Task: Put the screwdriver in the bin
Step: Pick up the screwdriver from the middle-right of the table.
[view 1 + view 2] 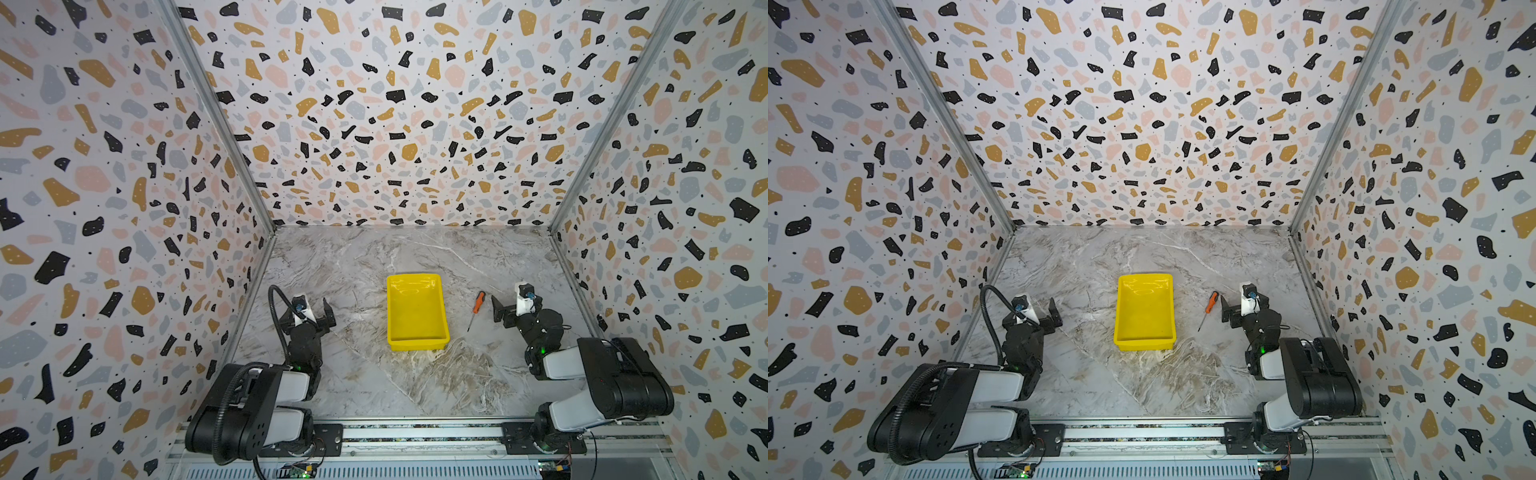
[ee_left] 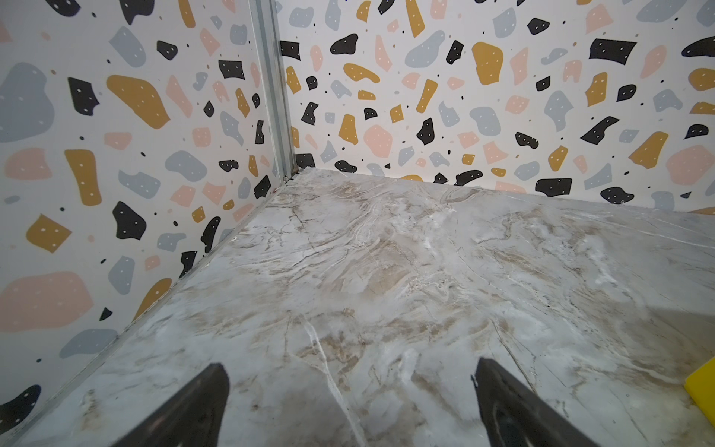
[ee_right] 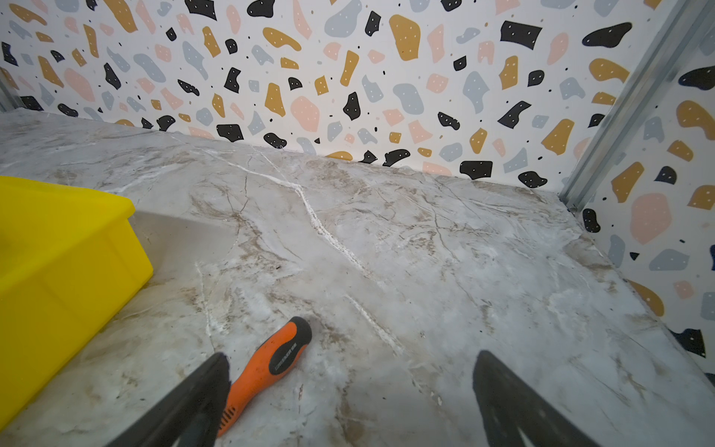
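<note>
The grey, marble-patterned table (image 1: 374,374) carries one bright yellow, shallow rectangular plastic bin (image 1: 417,344) at its middle, and the bin has nothing in it. My left fingers (image 2: 185,406) are spread wide and hold nothing, over bare table left of the bin. My right fingers (image 3: 510,402) are also spread as wide as they go and are empty, on the right side of the table.

The small screwdriver (image 1: 476,306), with an orange and black handle and a thin metal shaft, lies flat on the table between the bin and my right fingers. Its handle is at the far end and its tip points near.

I judge this to be the reach, with the grasp not yet made. In the right wrist view the handle (image 3: 271,367) sits just beside my bin-side finger, off-centre in the gap, and I cannot tell whether it touches. Next I should shift slightly left to centre the handle, lower, close on it, then lift it over the bin's rim.
</note>
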### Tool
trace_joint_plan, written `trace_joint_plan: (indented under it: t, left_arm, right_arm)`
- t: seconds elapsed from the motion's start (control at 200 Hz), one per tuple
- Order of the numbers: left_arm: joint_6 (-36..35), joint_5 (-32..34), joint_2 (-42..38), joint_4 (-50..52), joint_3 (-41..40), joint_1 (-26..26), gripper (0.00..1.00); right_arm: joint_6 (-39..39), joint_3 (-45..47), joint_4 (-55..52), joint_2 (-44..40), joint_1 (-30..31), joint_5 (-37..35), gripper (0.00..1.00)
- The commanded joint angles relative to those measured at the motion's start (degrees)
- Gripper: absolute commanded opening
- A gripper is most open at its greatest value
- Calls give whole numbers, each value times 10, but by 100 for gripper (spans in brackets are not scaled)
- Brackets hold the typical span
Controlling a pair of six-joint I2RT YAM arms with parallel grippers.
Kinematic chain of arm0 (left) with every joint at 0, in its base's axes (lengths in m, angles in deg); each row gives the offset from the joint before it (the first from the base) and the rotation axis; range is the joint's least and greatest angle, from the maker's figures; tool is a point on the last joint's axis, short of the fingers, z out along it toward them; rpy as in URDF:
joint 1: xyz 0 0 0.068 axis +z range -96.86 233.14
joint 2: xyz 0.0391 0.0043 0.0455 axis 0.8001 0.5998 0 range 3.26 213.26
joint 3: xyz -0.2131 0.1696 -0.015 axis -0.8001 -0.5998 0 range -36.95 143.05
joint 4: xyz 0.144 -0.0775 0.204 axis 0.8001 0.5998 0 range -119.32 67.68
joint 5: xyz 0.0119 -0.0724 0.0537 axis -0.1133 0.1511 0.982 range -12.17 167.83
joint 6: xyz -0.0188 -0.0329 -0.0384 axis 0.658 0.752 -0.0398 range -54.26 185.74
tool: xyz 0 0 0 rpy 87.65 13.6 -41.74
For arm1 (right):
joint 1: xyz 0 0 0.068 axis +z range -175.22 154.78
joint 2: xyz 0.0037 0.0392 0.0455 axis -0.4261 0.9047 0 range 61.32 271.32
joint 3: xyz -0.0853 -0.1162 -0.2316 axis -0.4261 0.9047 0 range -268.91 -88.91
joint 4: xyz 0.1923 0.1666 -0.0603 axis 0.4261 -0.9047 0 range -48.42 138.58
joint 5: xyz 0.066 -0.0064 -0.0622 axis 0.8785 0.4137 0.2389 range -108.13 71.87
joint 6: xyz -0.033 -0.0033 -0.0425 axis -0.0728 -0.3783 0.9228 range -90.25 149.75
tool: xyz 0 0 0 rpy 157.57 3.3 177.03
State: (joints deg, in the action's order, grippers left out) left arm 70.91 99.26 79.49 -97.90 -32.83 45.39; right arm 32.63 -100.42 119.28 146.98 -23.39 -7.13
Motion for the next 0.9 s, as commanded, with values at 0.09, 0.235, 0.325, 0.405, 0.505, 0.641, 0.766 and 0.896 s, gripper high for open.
trace_joint_plan:
  t: [0.09,0.235,0.325,0.405,0.505,0.641,0.766,0.896]
  left_arm:
    - [-5,-3,-6,-19,10,-2,100]
    - [-5,-3,-6,-19,10,-2,100]
    - [-5,-3,-6,-19,10,-2,100]
    - [-5,-3,-6,-19,10,-2,100]
    - [-5,-3,-6,-19,10,-2,100]
    - [-5,-4,-6,-19,9,-2,100]
    - [-5,-3,-6,-19,10,-2,100]
    - [-5,-4,-6,-19,10,-2,100]
  right_arm:
    - [2,1,10,-6,0,7,99]
    - [13,27,45,-19,13,-15,99]
    - [14,44,48,-59,40,-92,99]
    - [14,28,-49,-129,65,-147,99]
    - [1,-10,-196,-212,96,-224,99]
    - [-16,-70,-350,-290,141,-290,99]
    - [-306,-154,-627,-296,140,-406,99]
    - [-360,-159,-721,-270,81,-310,99]
